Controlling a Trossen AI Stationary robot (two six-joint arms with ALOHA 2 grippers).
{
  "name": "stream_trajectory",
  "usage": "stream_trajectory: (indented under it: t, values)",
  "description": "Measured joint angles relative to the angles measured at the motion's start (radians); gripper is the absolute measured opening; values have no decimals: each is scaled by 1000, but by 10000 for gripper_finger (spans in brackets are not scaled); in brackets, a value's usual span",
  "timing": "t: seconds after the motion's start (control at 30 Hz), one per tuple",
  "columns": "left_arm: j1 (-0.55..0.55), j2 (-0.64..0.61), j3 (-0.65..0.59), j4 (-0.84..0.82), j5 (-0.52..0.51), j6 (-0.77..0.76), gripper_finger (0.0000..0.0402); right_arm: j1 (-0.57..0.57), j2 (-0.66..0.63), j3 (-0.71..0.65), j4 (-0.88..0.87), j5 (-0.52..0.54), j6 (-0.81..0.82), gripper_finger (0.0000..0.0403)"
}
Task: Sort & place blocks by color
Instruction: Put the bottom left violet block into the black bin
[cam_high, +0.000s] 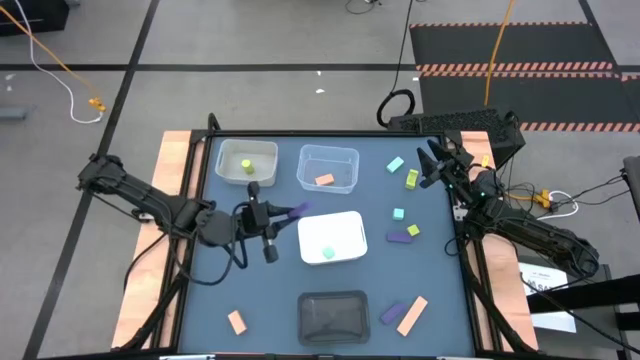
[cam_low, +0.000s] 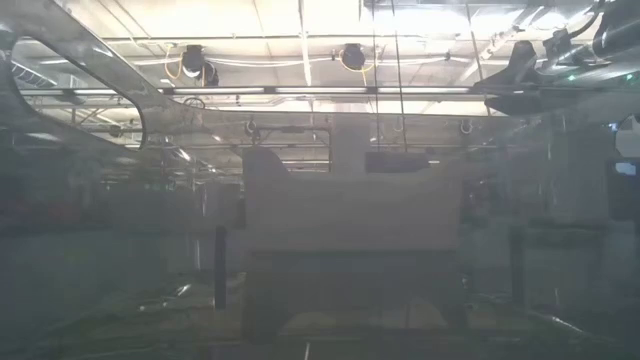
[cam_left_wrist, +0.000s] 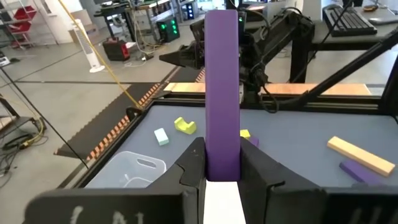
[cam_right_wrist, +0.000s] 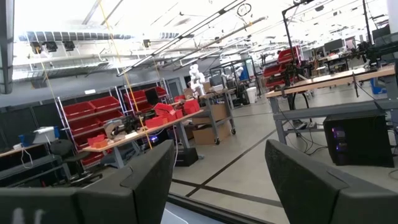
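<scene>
A purple bar (cam_left_wrist: 222, 93) was held clamped between the fingers of the left gripper (cam_high: 278, 213), at about nine o'clock from the centre of the surface (cam_high: 200, 290), just beside the white tray (cam_high: 345, 232). A mint block (cam_high: 328, 253) was seen lying in that white tray, a yellow-green block (cam_high: 247, 165) in the grey rectangular tray (cam_high: 228, 160) at eleven o'clock, and a peach block (cam_high: 324, 180) in the clear tray (cam_high: 345, 157) at twelve. Further blocks were scattered toward three and five o'clock. The right gripper (cam_high: 436, 162) was raised at two o'clock, its fingers (cam_right_wrist: 149, 180) spread apart and empty.
</scene>
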Motion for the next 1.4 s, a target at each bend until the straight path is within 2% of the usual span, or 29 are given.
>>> stream_trajectory:
  t: [0.23, 0.4, 0.5, 0.73, 0.9, 1.07, 1.4]
  values:
    - [6, 36, 0, 22, 27, -63, 57, 0, 0, 0, 0, 0, 0, 247]
    - [-23, 98, -11, 36, 212, -198, 63, 0, 0, 0, 0, 0, 0, 247]
    - [-60, 172, -13, 82, 262, -278, 75, 0, 0, 0, 0, 0, 0, 247]
    - [-154, 358, -14, 230, 297, -429, 61, 0, 0, 0, 0, 0, 0, 247]
    - [-194, 456, -14, 351, 298, -534, 71, 0, 0, 0, 0, 0, 0, 247]
    - [-230, 545, -14, 517, 338, -571, 73, 0, 0, 0, 0, 0, 0, 247]
    - [-250, 648, -14, 565, 338, -734, 73, 0, 0, 0, 0, 0, 0, 247]
